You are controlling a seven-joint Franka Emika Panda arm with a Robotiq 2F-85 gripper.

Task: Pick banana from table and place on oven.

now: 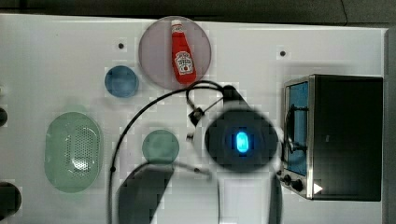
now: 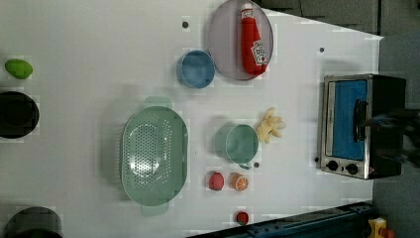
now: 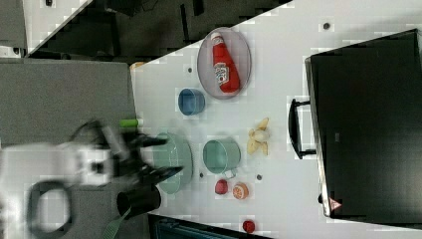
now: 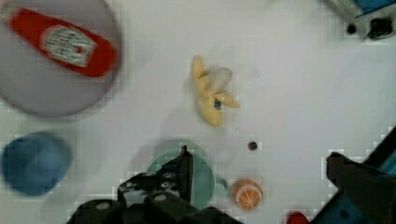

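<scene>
Closest to our claw (image 4: 261, 172) in the wrist view sit the green cup (image 4: 187, 175) and the orange slice (image 4: 247, 193), between and just beside its two dark fingers (image 4: 184, 172), which stand spread wide and hold nothing. A little beyond them lies the banana (image 4: 211, 93), flat on the white table (image 4: 299, 84) and apart from everything else; it is not yet touched. Farther out from the claw is the ketchup bottle (image 4: 63, 42) on its grey plate (image 4: 28, 93), with the blue bowl (image 4: 32, 161) off to one side, and farthest is the oven (image 4: 369, 18), of which we catch a corner with knobs.

We judge the banana to be a light toy, partly peeled, with loose flaps that may give or slip. The plain yellow body below the flaps looks the firmest place to close across, over its narrow width.

In the top view the arm's wrist covers the banana altogether. In the right view the claw (image 3: 161, 157) is smeared with blur, and the oven's top (image 3: 373, 124) runs past the frame edge.
</scene>
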